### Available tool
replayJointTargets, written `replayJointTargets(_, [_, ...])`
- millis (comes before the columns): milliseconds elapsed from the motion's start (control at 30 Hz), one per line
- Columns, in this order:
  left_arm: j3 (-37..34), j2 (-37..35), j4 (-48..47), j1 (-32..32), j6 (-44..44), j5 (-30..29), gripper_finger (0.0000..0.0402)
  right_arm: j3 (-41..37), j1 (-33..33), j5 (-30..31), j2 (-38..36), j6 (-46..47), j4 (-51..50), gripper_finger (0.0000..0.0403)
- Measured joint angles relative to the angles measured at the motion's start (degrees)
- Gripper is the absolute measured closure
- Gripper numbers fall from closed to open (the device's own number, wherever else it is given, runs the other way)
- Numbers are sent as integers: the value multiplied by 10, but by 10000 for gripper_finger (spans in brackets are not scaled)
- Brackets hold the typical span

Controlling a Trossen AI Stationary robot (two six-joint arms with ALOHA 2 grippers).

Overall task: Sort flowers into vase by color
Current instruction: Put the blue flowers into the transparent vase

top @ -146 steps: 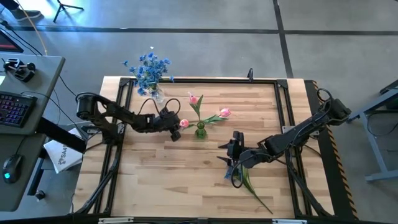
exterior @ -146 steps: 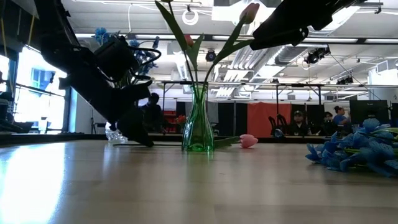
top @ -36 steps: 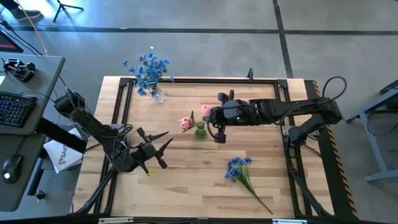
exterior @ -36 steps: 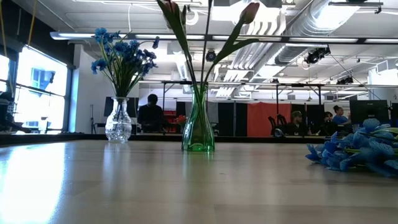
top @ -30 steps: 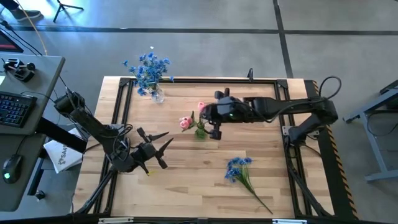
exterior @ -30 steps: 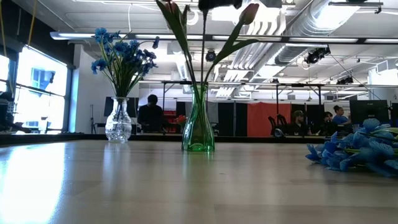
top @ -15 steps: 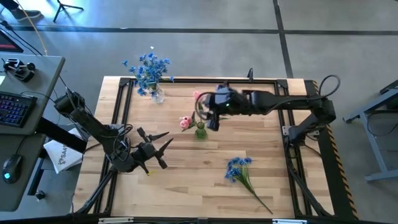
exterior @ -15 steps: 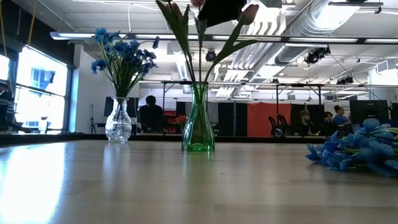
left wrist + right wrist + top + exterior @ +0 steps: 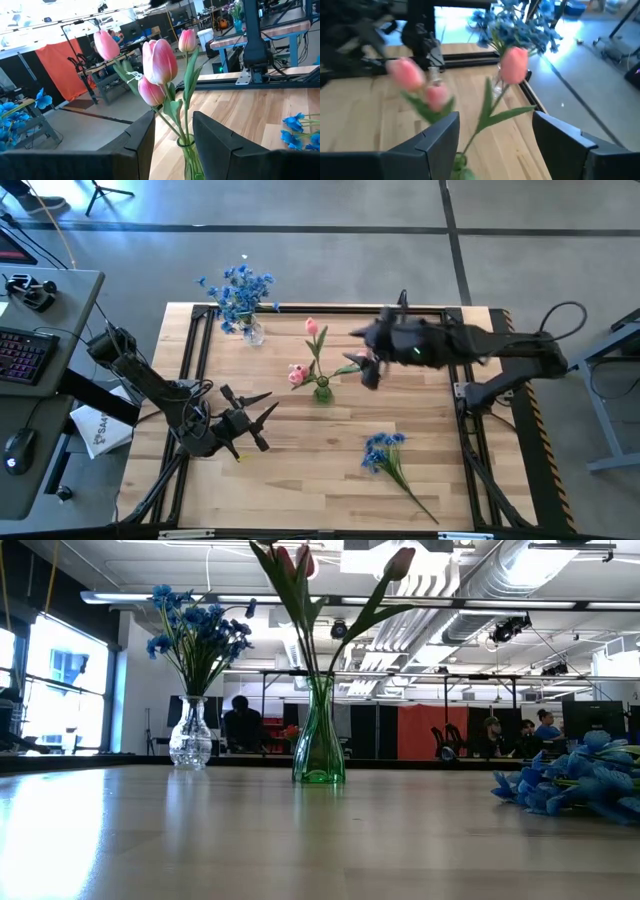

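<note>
Tulips (image 9: 304, 360) stand in a green vase (image 9: 322, 391) near the middle of the wooden table (image 9: 300, 480), a little toward its far edge; in the low view the vase (image 9: 319, 740) is upright, with pink buds at the tops of long green stems. In the high view three or four pink heads spread out from the vase; the head on the right is partly hidden by the right gripper (image 9: 366, 367).

That gripper hovers above the table just right of the tulips, and its fingers are spread wide with nothing between them. In the right wrist view the dark fingers (image 9: 437, 137) frame the pink blooms and touch none of them.

At the table's far left corner a clear glass vase (image 9: 251, 332) holds a bunch of blue flowers (image 9: 238, 292), upright in the low view too (image 9: 191, 730).

One more blue spray (image 9: 380, 450) lies flat on the table toward the near right corner, its green stem pointing at the near edge.

Close to the left edge waits the left gripper (image 9: 262, 422), high over the table, its fingers partly apart and holding nothing.
</note>
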Motion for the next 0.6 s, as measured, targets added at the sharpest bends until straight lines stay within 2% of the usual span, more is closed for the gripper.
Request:
replayJointTargets(200, [0, 0, 0, -1, -7, 0, 280, -1, 149, 114, -11, 33, -64, 156])
replayJointTargets(367, [0, -1, 7, -24, 11, -9, 280, -59, 258, 134, -9, 99, -95, 156])
replayJointTargets(433, [0, -8, 8, -42, 23, -22, 280, -95, 284, 111, -9, 155, -117, 156])
replayJointTargets(600, [5, -38, 8, -91, 24, -29, 280, -209, 336, -33, -9, 379, -124, 156])
